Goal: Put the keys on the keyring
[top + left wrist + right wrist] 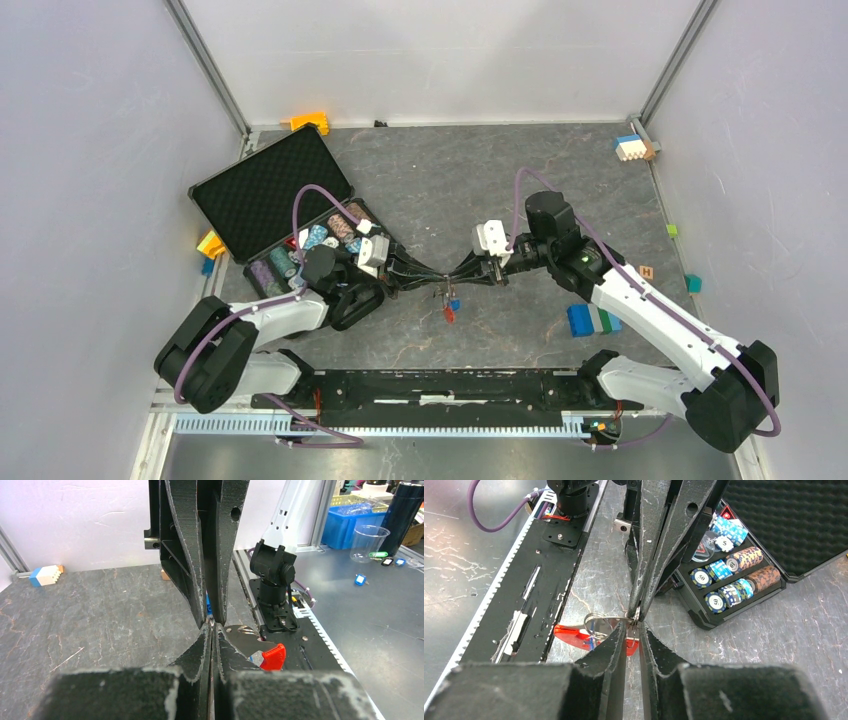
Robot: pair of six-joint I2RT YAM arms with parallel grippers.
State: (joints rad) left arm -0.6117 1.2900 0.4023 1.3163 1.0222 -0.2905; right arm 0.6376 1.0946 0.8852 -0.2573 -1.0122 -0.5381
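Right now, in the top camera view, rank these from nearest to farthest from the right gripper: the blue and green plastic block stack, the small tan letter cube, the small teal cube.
From the right gripper:
1. Blue and green block stack, to its right, nearer the arm bases.
2. Tan letter cube, further right.
3. Teal cube, by the right wall.

The left gripper (212, 632) has its fingers pressed flat together, tip to tip with the right gripper (213, 616), whose fingers show a thin gap. The keyring (245, 629) appears as a silvery loop running into that meeting point, its red clip (274, 656) just to the near side. Beyond are the right arm's base (272, 575) at the table's (100, 615) near edge and a white-and-blue block (45, 575) far right.
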